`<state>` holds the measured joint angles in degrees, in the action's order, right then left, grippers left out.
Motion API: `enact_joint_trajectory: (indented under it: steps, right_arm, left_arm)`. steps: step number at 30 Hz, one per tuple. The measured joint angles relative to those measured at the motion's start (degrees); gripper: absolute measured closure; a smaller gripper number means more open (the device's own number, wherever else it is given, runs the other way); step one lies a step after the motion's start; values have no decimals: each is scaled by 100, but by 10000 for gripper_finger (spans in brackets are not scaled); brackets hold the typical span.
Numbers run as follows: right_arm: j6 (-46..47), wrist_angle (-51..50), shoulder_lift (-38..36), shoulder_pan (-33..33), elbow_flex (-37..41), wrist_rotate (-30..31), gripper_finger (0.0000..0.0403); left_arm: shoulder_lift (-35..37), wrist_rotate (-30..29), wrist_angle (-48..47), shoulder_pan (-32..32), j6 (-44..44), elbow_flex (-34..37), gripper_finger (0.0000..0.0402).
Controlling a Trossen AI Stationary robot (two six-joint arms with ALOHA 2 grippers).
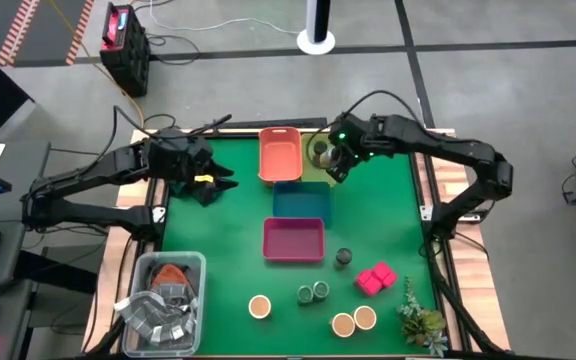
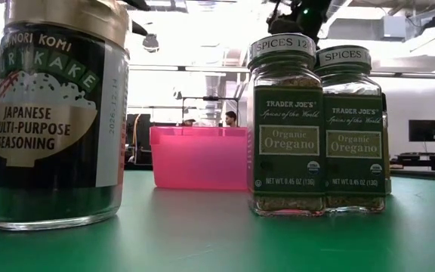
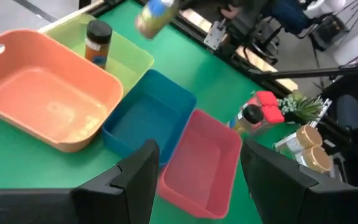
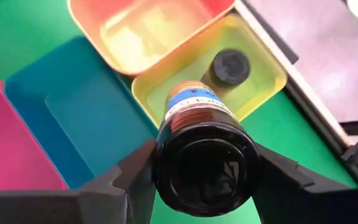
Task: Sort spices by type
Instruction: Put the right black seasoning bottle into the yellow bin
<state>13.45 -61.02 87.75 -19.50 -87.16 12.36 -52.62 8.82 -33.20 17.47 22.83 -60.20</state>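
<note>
My right gripper (image 1: 334,160) hovers over the yellow-green tray (image 1: 318,150), shut on a dark-lidded jar (image 4: 201,143). A second dark-lidded jar (image 4: 230,66) stands upright on its base in that tray. One more dark jar (image 1: 343,257) stands on the mat near two pink blocks (image 1: 375,278). Two green-lidded oregano jars (image 1: 313,292) and three tan-topped jars (image 1: 259,306) (image 1: 343,323) (image 1: 365,317) stand near the table's front edge. My left gripper (image 3: 194,177) is open, holds nothing, and waits at the far left (image 1: 218,185). My right gripper pinches the dark-lidded jar between its two fingers (image 4: 132,177) at the lid end (image 4: 204,186). The lid faces my wrist, and the body with its blue label band (image 4: 191,99) points away, toward the yellow-green tray. The jar is lifted clear above that tray.
The orange tray (image 1: 280,155), blue tray (image 1: 301,200) and pink tray (image 1: 293,238) run down the middle of the green mat. A clear bin of odds and ends (image 1: 163,300) sits at the near left. A leafy sprig (image 1: 418,320) lies at the near right.
</note>
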Motion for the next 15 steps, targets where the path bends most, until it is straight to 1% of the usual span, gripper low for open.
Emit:
enact_joint_trajectory:
  steps: [3, 10, 15]
  right_arm:
    - [-7, 44, 336, -5, -60, -18, 168]
    - [-13, 5, 1315, -116, -545, -23, 168]
    - [136, -306, 1812, -288, -689, -199, 168]
  left_arm:
    - [-2, -20, 111, 2, -24, 0, 185]
    - [-2, -310, 169, 4, -32, 0, 185]
    - [0, -346, 162, -22, 91, 0, 185]
